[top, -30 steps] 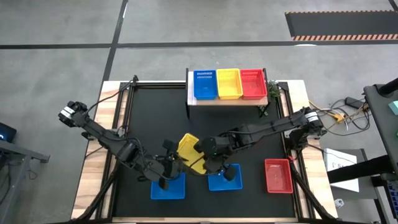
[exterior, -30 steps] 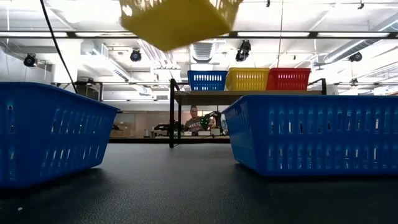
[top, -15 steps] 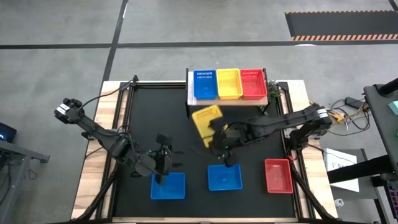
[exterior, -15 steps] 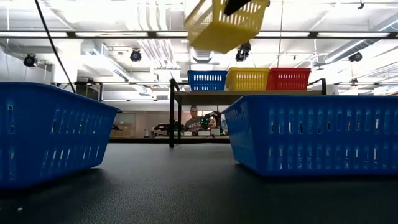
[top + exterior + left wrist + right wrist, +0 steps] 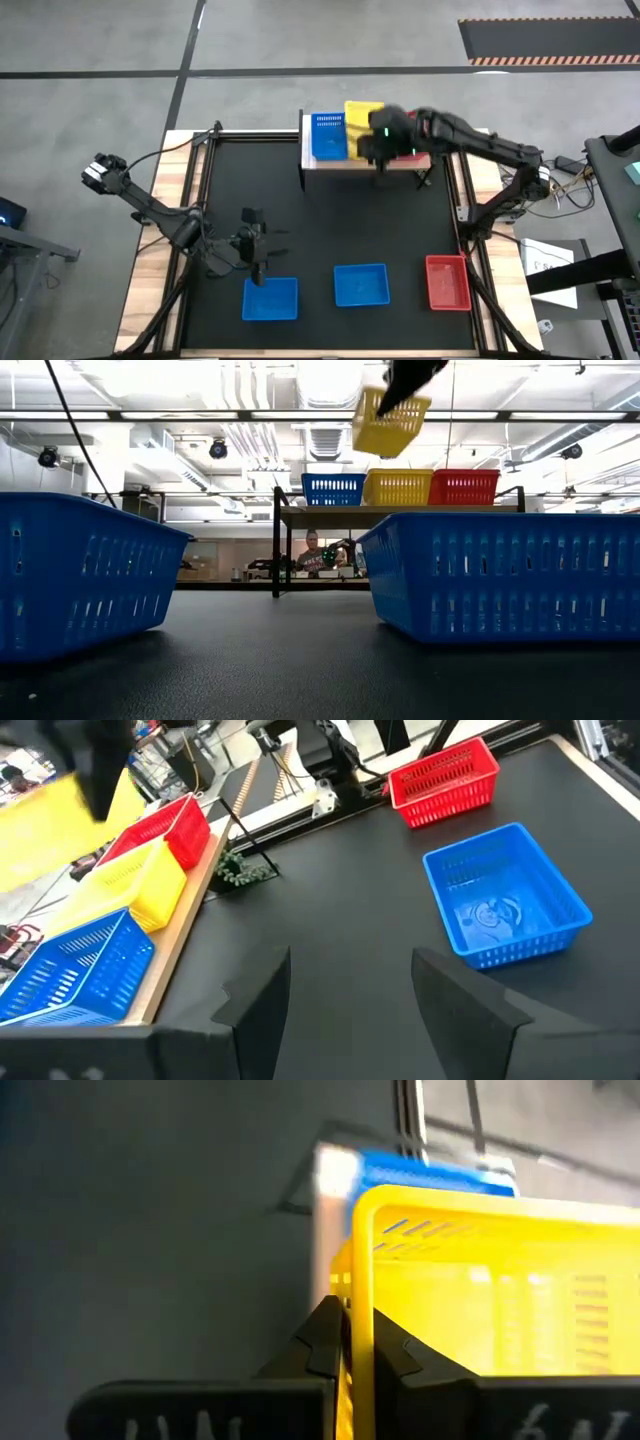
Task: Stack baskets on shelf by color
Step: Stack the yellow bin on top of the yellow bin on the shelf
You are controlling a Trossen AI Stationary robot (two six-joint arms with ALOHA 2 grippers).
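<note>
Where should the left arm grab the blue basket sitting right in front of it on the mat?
Grip one rim wall of the near-left blue basket, coming straight down from above. It sits upright and open-topped, so one finger can drop inside and one outside the thin wall. The side facing the open left end effector looks easiest.

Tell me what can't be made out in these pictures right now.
- Yellow basket on the shelf: high view, covered by the held yellow basket and right gripper.
- Red shelf basket: high view, mostly hidden by the right arm.
- Red basket on the mat: low view, out of sight.
- Left gripper: low view, not shown.
</note>
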